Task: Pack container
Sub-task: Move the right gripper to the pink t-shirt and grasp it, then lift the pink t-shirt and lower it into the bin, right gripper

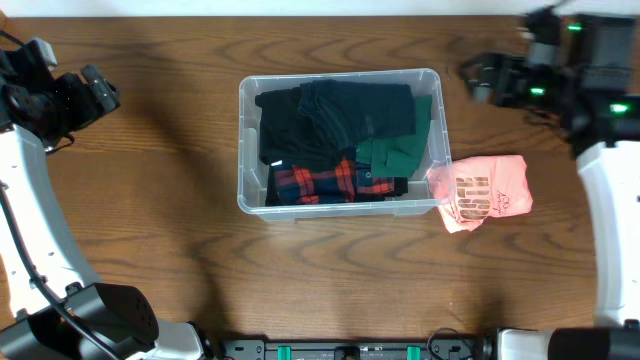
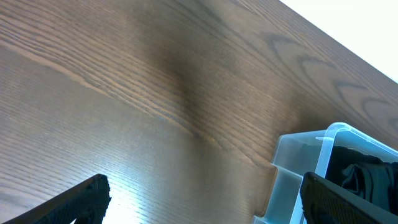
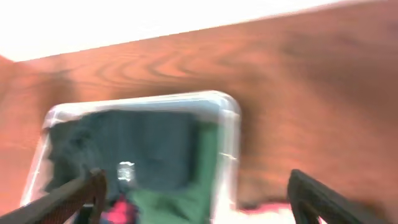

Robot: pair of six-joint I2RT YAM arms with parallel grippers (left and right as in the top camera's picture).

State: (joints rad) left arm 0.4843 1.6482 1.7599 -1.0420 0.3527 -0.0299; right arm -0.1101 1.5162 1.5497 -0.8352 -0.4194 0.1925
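The clear plastic container [image 1: 243, 140] stands in the middle of the table, filled with dark, green and red plaid clothes. Its corner shows in the left wrist view [image 2: 292, 155] and, blurred, in the right wrist view [image 3: 230, 124]. A folded pink garment [image 1: 485, 192] lies on the table against the container's right side. My left gripper [image 1: 95, 95] is open and empty at the far left, well away from the container. My right gripper [image 1: 480, 80] is open and empty, above the table at the container's far right corner.
The wooden table [image 1: 150, 230] has bare surface to the left and front of the container. The table's far edge runs along the top of the overhead view. The arm bases stand at the front left and front right corners.
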